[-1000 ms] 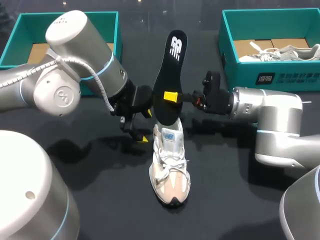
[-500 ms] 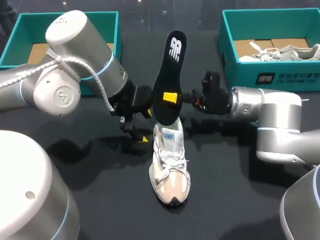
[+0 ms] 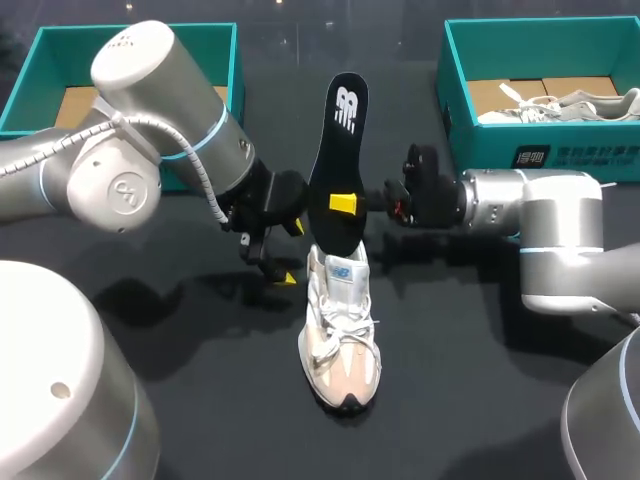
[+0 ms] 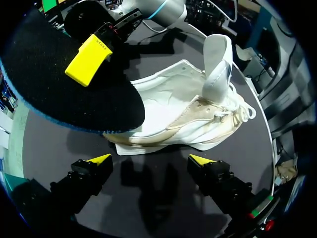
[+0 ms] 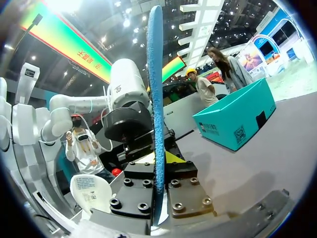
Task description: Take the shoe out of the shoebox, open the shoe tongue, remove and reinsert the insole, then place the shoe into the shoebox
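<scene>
The insole [image 3: 338,160], clamped upright by the right gripper [image 3: 345,203] at frame centre above the shoe [image 3: 340,335] at lower centre, is judged removed, so it must next be lowered into the collar, with the wide-open left gripper [image 3: 292,252] clear of the shoe.

Silver arms [image 3: 150,130] with blue joint rings, black yellow-tipped pincers [image 4: 151,159].

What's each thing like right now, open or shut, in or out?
insole, out of the shoe, held upright
shoe, on the table, tongue lifted
right end effector, shut on insole
left end effector, open, empty
right shoebox, open, another shoe inside
left shoebox, open
</scene>
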`<state>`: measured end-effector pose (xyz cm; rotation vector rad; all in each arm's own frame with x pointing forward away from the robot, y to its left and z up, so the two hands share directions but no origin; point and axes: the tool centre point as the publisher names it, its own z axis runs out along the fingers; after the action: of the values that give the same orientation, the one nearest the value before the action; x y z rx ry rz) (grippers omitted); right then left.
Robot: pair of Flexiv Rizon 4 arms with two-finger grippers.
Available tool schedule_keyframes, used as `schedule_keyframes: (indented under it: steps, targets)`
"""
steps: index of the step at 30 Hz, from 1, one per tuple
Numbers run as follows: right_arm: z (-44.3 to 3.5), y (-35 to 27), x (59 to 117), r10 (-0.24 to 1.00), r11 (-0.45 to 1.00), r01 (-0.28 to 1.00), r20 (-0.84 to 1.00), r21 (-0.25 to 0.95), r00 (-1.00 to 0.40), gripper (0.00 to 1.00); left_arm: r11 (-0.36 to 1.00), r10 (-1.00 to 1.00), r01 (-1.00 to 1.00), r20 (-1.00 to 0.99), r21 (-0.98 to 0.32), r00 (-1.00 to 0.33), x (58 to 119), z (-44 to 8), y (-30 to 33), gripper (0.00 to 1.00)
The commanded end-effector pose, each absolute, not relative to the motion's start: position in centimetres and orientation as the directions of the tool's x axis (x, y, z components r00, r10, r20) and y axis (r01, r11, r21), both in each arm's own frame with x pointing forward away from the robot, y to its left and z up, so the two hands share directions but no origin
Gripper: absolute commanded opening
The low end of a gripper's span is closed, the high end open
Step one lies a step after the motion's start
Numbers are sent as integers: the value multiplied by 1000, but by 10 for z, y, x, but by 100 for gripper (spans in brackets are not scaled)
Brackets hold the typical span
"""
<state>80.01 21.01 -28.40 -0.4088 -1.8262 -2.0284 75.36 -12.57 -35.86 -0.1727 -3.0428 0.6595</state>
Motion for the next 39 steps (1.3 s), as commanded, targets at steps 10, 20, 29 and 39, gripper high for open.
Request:
schedule_keyframes:
  steps: [10,20,29,39]
  targets:
    - [-295,214,781,-88,-51,478,473,877,-877,0,904,114,104,-1,-415,-994,753,-359,-125,100]
    - [-312,224,772,-89,-34,517,513,855,-854,0,904,114,104,-1,-415,-994,753,-359,-125,100]
    - [-322,223,759,-30,-25,552,551,834,-834,0,904,114,104,-1,-415,-994,753,-359,-125,100]
    - [-327,219,744,7,-17,567,568,823,-823,0,904,114,104,-1,-415,-994,753,-359,-125,100]
